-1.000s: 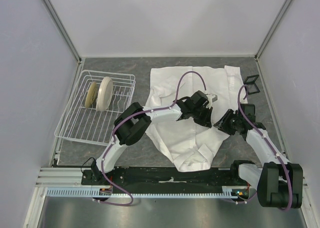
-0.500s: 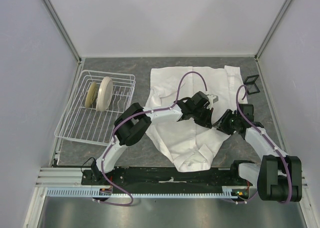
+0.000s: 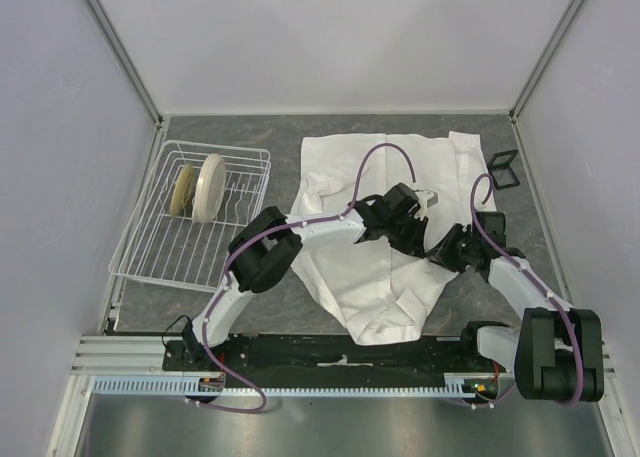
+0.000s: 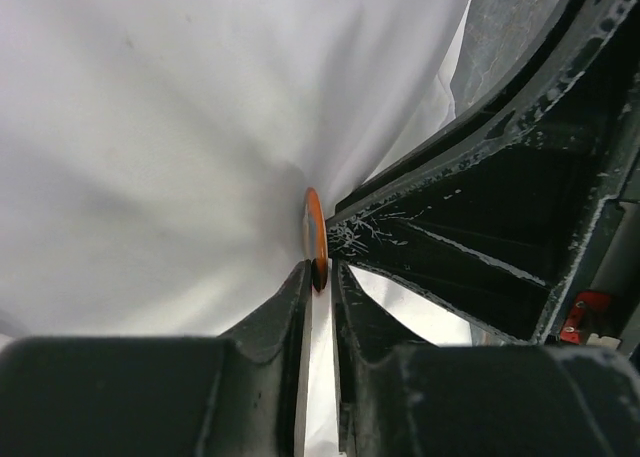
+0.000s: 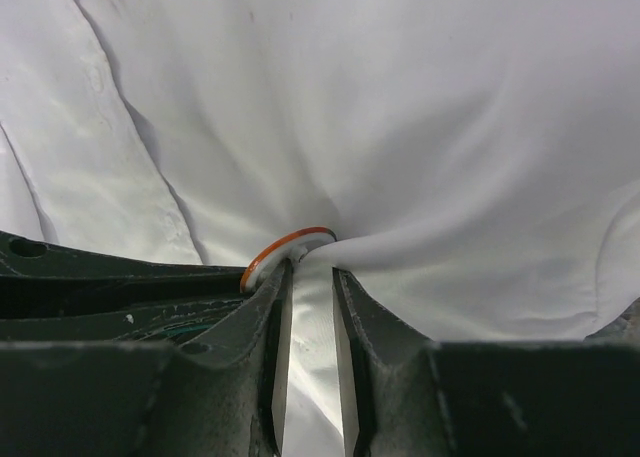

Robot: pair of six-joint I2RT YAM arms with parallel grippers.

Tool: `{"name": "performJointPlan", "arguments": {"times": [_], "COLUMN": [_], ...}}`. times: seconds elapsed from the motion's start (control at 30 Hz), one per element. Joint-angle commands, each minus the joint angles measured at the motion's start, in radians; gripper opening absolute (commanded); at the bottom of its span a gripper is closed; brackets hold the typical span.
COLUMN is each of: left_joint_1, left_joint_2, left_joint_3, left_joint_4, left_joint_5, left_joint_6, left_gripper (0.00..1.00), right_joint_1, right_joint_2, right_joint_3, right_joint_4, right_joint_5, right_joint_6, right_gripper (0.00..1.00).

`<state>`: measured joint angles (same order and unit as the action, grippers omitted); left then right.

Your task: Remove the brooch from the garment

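White arms (image 3: 320, 225) lean inward, converging over garment (image 3: 400, 162).

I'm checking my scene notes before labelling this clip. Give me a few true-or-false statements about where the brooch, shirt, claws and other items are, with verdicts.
1. Two plates stand on edge in the wire rack left of the shirt. True.
2. The brooch lies loose on the table, away from the cloth. False: it sits against the puckered shirt, right at the left claw's tips.
3. The right claw also has its tips at the shirt, beside the brooch. True.
4. The black wire stand is inside the rack. False: it stands on the table by the shirt's far right corner.
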<state>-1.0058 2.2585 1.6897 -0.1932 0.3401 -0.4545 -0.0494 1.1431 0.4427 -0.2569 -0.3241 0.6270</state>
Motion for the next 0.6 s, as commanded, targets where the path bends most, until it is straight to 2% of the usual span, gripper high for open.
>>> {"name": "performJointPlan", "arguments": {"times": [0.0,0.17,0.27,0.4,0.57], "left_joint_1": [-0.004,-0.002,-0.004,-0.004,-0.004], "left_joint_2": [-0.037,-0.039,-0.025,-0.011,0.003], "left_joint_3": [0.061,0.064,0.077,0.087,0.096], "left_joint_4": [0.023,0.02,0.011,-0.002,-0.023], "left_joint_5": [0.0,-0.019,-0.018,-0.015,-0.024], "left_joint_6": [0.027,0.031,0.034,0.033,0.039], "left_gripper": [0.21,0.31,0.29,0.23,0.22], "right_joint_1": [0.002,0.002,0.002,0.002,0.002], "right_joint_2": [0.006,0.003,-0.002,-0.022,-0.034], "right_joint_3": [-0.021,-0.024,-0.027,-0.019,-0.004], "right_joint_4": [-0.002,-0.012,-0.015,-0.024,-0.035], "right_joint_5": [0.014,0.016,0.011,0.013,0.005], "right_joint_6": [-0.004,-0.007,-0.007,-0.004,0.002], "right_gripper": [0.28,0.23,0.22,0.22,0.22]}}
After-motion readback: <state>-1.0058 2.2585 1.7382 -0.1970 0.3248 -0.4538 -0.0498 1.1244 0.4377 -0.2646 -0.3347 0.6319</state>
